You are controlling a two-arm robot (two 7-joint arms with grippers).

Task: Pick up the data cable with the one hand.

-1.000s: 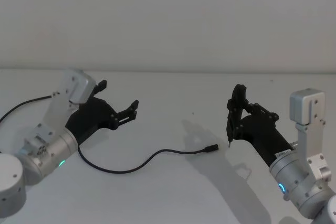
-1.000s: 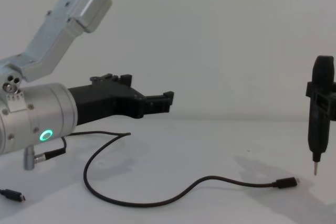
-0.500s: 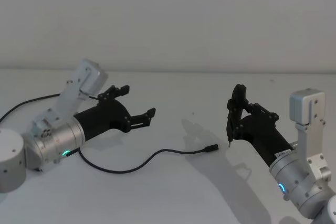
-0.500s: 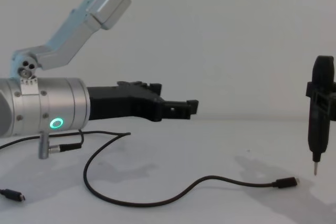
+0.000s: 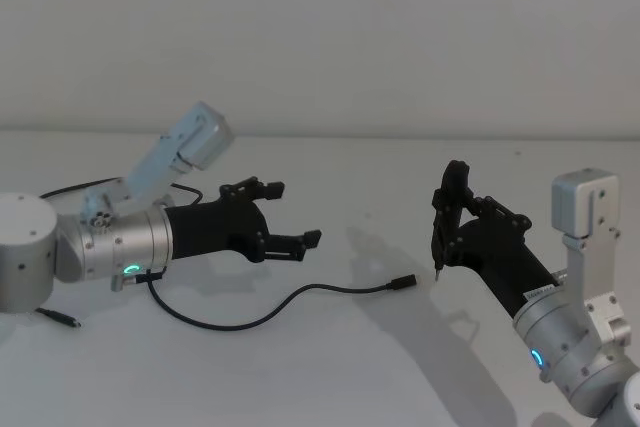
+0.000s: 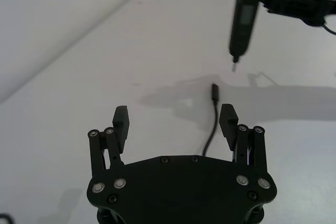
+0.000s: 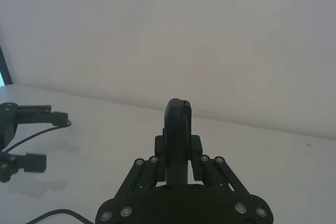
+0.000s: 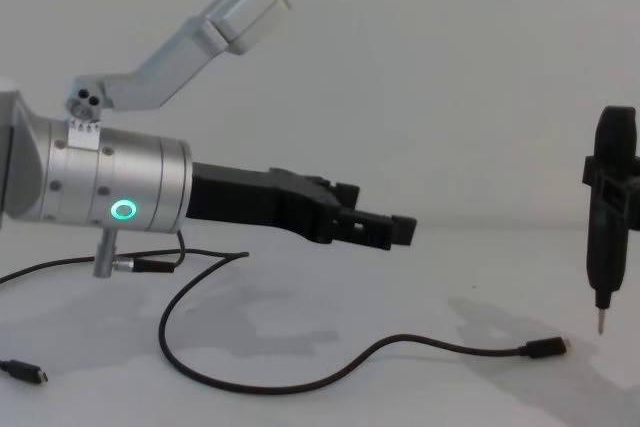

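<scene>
The white bench [image 5: 300,377] lies open between the two arms, and its far edge meets the wall well behind them. The data cable [image 5: 335,288] loops flat across the middle. Its plug [image 5: 403,282] lies near the tip of the pen-like tool [image 5: 438,247] without touching it. The left hand [image 5: 292,213] hovers above the cable with its fingers apart and nothing between them, pointing toward the plug. It has reached further toward the plug than half a second ago, while cable and tool have not shifted. The right hand [image 5: 450,215] is clamped on the tool, parked at the right. A label on the right wrist is too small to read.
</scene>
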